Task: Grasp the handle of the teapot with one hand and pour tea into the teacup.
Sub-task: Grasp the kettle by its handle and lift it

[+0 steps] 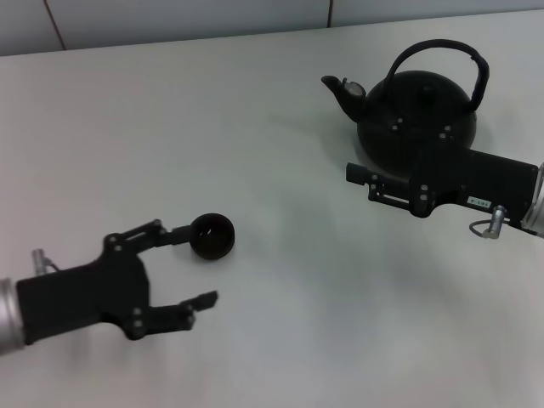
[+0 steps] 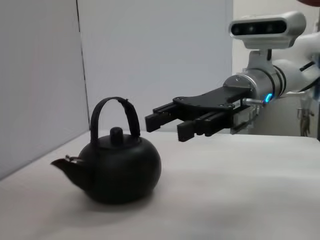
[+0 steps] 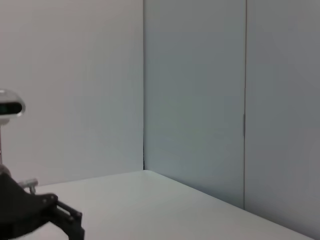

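Half the teapot (image 1: 416, 119) gripper-hidden

White matte table (image 1: 280, 280) fills nearly the whole head view, lower left to right edge. Pale grey-blue wall panels (image 1: 187, 17) run as a strip along the top of the frame, with a thin dark seam at upper left and another near top centre. Left wrist view: grey wall panels (image 2: 150, 60) behind the tabletop (image 2: 235, 200), vertical seam at left. Right wrist view: wall corner (image 3: 144, 100) at centre, second vertical seam at right, table edge (image 3: 200, 210) meeting the wall low in frame.
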You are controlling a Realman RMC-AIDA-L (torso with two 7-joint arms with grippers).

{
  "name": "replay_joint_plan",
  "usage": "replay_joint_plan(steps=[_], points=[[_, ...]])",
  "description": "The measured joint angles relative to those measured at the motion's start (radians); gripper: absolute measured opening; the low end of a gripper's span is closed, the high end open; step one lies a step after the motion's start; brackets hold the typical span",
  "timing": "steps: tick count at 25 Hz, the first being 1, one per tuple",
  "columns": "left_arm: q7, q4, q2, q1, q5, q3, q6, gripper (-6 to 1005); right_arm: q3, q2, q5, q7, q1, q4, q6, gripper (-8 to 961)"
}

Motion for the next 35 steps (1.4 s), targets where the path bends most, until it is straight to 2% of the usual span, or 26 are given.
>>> replay_joint_plan(steps=[1,2,3,4,5,6,13,27,35], points=[[0.0,0.0,0.0,0.0,0.0,0.0,0.0,863,0.0,0.0,0.0,0.0,0.0,0.0,0.0,620],[-0.059,0.039,0.003,0.003,0.09,-0.077,0.044,863,0.0,0.0,0.0,-0.001,-0.004,0.001,0.002,619],[-0.059,0.039,0.003,0.003,0.09,-0.077,0.044,863,0.0,0.0,0.0,-0.001,-0.004,0.001,0.002,619],[-0.108,0.075,0.004,0.003,0.178,-0.148,0.08,863,0.0,0.0,0.0,-0.001,-0.006,0.002,0.005,619],[-0.108,0.075,0.004,0.003,0.178,-0.148,0.08,863,0.0,0.001,0.0,-0.001,-0.006,0.002,0.006,618],[-0.143,0.097,0.004,-0.004,0.234,-0.204,0.103,863,0.0,0.001,0.0,-0.001,-0.008,0.002,0.008,618],[-0.222,0.126,0.008,-0.043,0.344,-0.321,0.161,862,0.01,0.001,0.0,-0.002,-0.017,0.014,0.008,619],[-0.248,0.142,-0.001,-0.067,0.422,-0.343,0.172,862,0.086,0.004,0.033,-0.039,-0.062,0.048,-0.044,618],[-0.254,0.142,0.0,-0.062,0.422,-0.344,0.172,862,0.196,0.003,0.267,-0.213,-0.106,0.191,-0.049,618]])
